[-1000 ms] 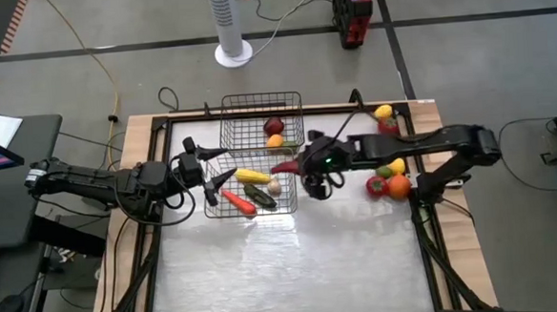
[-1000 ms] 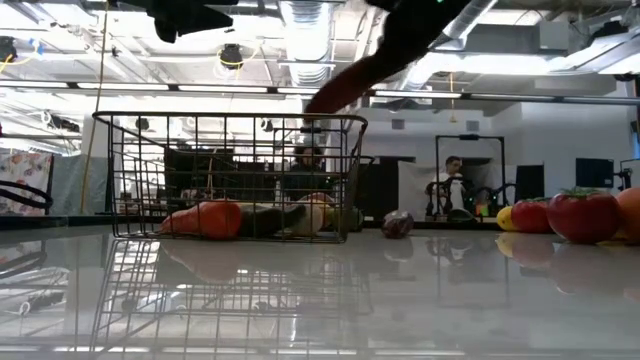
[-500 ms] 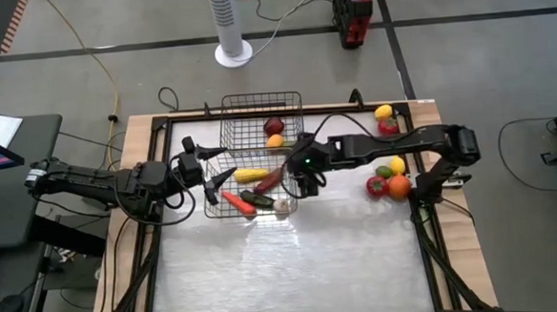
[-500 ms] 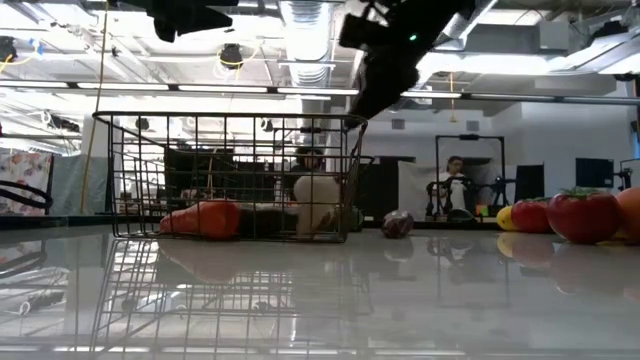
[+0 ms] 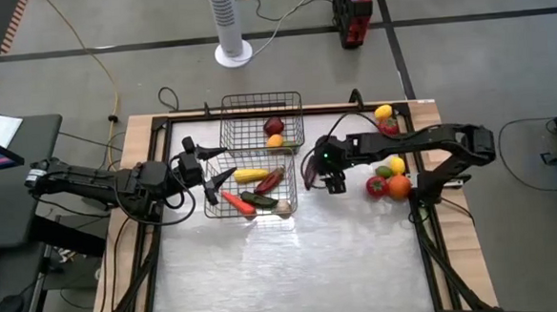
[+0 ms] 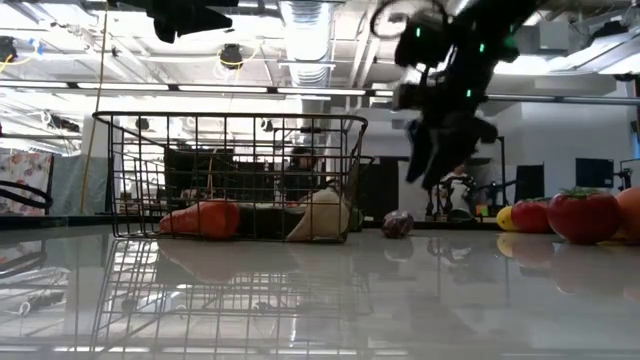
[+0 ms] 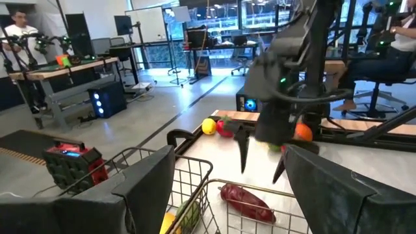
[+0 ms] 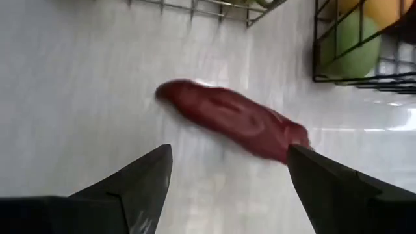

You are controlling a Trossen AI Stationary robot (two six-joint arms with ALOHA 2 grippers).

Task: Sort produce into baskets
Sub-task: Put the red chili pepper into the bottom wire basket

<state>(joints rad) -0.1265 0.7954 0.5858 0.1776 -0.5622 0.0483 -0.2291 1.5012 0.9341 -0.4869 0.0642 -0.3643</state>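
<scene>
I see a dark red long vegetable point(image 8: 231, 125) lying on the surface point(image 5: 294, 260) just right of the near basket point(image 5: 214, 205), under my right pincer point(image 5: 331, 180), whose fingers stand apart and empty above it. Inside the near basket lie the yellow corn point(image 5: 252, 176), another dark red long piece point(image 5: 269, 181), the orange carrot point(image 5: 239, 202), a green long vegetable point(image 5: 259, 198) and a pale round item point(image 5: 283, 206). The far basket point(image 5: 234, 109), touching the near one, holds a dark red fruit point(image 5: 273, 127), an orange one point(image 5: 275, 141) and a green one at its near edge. At the right edge of the surface sit more round fruits: a yellow one point(image 5: 383, 112) far back, and a red point(image 5: 376, 185) and an orange one point(image 5: 399, 187) nearer. My left pincer point(image 5: 209, 169) hovers at the near basket's left rim, released, fingers spread wide.
</scene>
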